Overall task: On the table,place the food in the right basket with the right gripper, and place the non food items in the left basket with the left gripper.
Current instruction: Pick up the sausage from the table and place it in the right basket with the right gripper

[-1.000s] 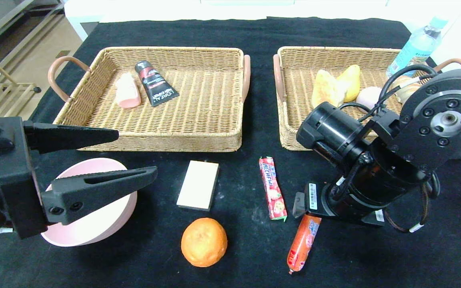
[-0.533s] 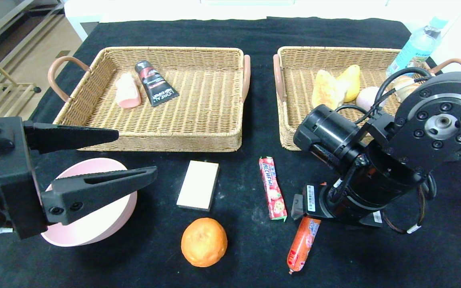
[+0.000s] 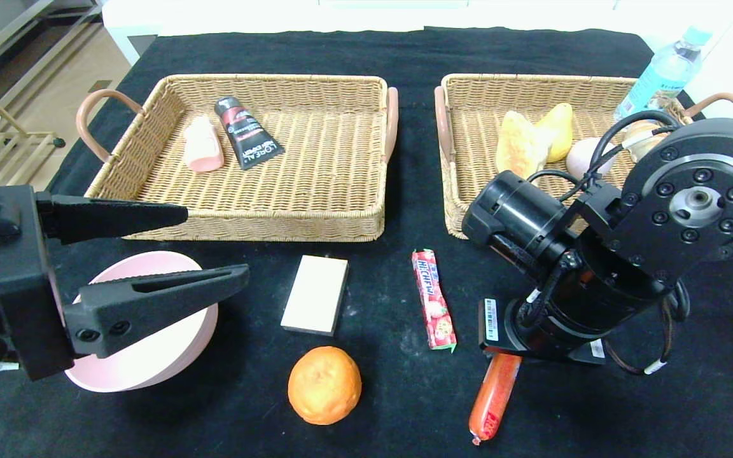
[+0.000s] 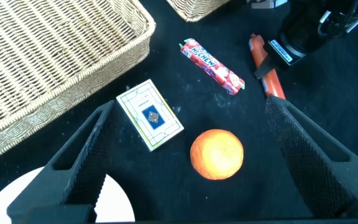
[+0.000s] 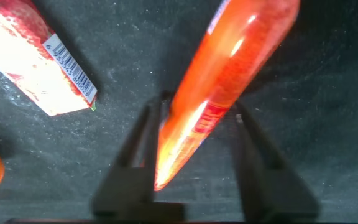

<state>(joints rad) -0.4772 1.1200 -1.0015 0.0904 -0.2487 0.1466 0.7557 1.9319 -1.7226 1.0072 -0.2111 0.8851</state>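
We are pinching the sausage point(image 3: 492, 399) with our right tool point(image 5: 194, 134) near the counter's point(image 3: 404, 57) front edge, right of centre; its fingers point(image 5: 135, 152) are pressing on either side of the red wrapper (one end is sticking out toward the front edge). The candy stick point(image 3: 432, 299) is lying just beside it. Our left tool point(image 3: 169, 245) is hanging spread apart over the pink bowl point(image 3: 144, 356) at the front-left corner.

Sausage point(image 5: 229, 81) wrapper glossy plastic; baskets point(image 3: 245, 165) woven wicker, rough; table point(image 3: 404, 394) cloth matt blk.
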